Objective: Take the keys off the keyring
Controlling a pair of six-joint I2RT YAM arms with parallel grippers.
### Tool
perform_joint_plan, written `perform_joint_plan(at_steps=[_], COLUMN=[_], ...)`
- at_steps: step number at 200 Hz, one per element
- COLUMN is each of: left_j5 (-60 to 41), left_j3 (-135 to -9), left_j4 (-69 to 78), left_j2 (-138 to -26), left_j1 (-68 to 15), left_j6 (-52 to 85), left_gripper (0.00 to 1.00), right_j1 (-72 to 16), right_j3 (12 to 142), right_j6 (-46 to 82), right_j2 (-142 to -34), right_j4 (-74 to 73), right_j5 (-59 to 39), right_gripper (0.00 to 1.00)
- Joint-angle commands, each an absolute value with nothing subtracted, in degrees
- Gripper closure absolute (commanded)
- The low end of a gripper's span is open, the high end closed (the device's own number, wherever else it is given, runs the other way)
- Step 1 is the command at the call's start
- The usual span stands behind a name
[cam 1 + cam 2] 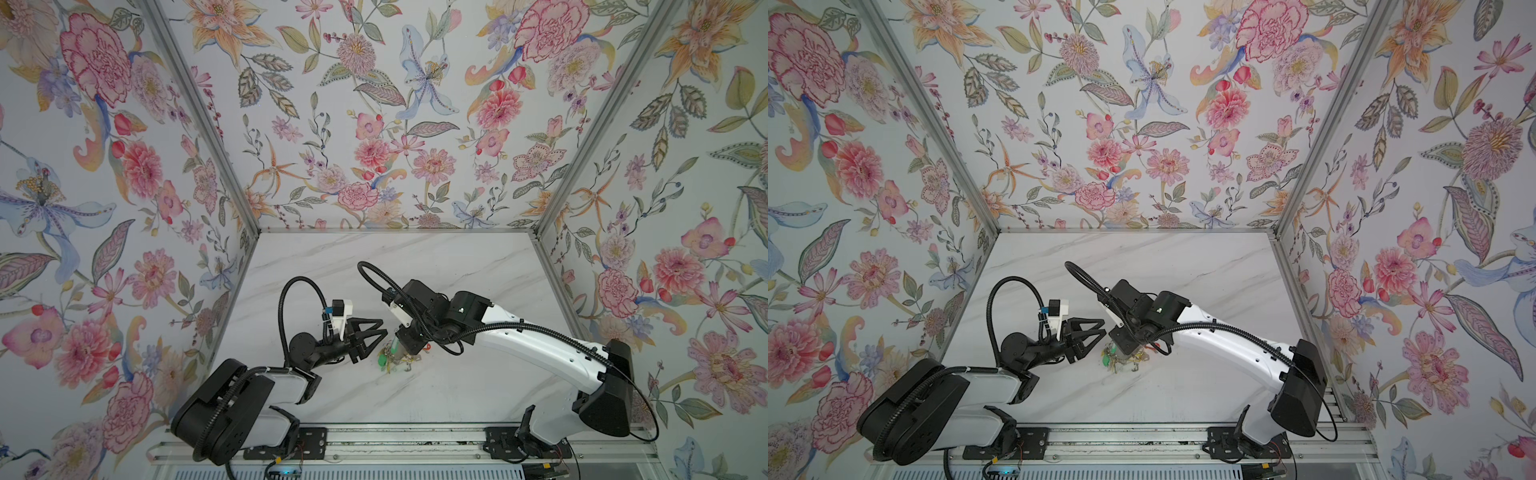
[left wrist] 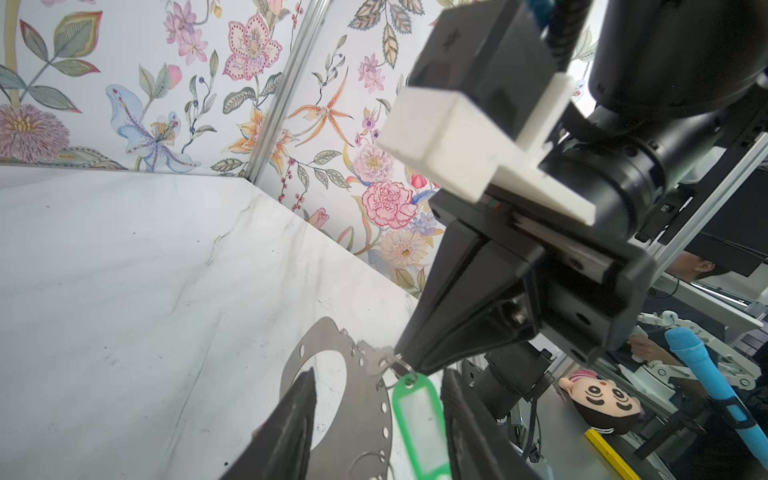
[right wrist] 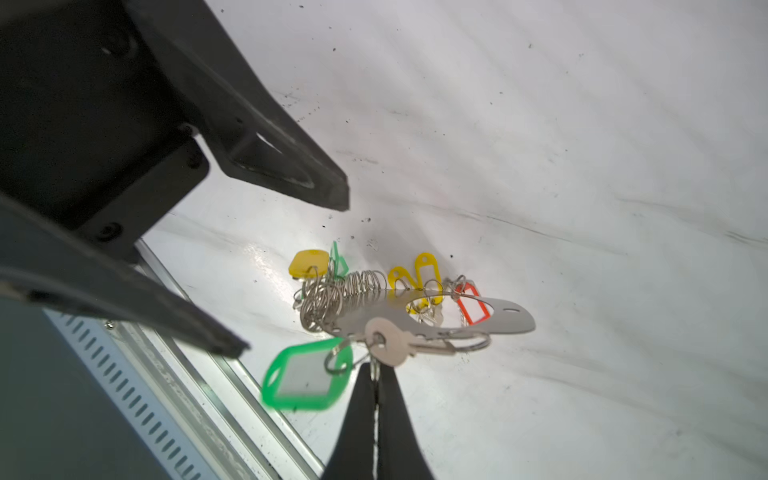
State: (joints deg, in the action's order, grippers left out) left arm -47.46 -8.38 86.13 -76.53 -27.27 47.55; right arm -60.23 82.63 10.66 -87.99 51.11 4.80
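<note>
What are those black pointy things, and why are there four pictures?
Those are two robot arms on a white marble-look table. Two pictures look down from above; two come from small cameras on the arms' wrists. The pointy ends are jaws for pinching. Between the arms is a large flat grey metal keyring, carrying small silvery metal keys with rounded rectangular plastic tags: a yellow tag, a red-orange tag, a green tag. The right arm has its jaws shut on the little wire ring that holds one key and the green tag. The left arm has its jaws open near that tag, gripping nothing.
</note>
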Motion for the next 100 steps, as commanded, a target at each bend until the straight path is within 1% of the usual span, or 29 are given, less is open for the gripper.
perform_joint_plan(at_steps=[1, 39, 94, 100], left_j5=[-46.1, -47.7, -48.0, -48.1], left_j3=[-7.8, -8.8, -10.0, -12.1], left_j4=[88.5, 85.1, 88.5, 88.8], left_j2=[-73.3, -72.1, -77.5, -78.2], left_j1=[-26.7, -27.1, -29.6, -30.0], left_j6=[42.0, 40.7, 41.7, 41.9], left_gripper=[0.48, 0.47, 0.45, 0.45], right_j1=[-59.6, -60.0, -61.0, -61.2], right_j3=[86.7, 88.5, 89.2, 89.0], right_j6=[9.1, 7.7, 6.2, 5.9], right_j2=[-87.3, -89.5, -88.6, -88.6], right_j4=[58.0, 58.5, 58.2, 58.2], right_j5=[10.2, 7.4, 4.2, 3.7], right_gripper=[1.00, 1.00, 1.00, 1.00])
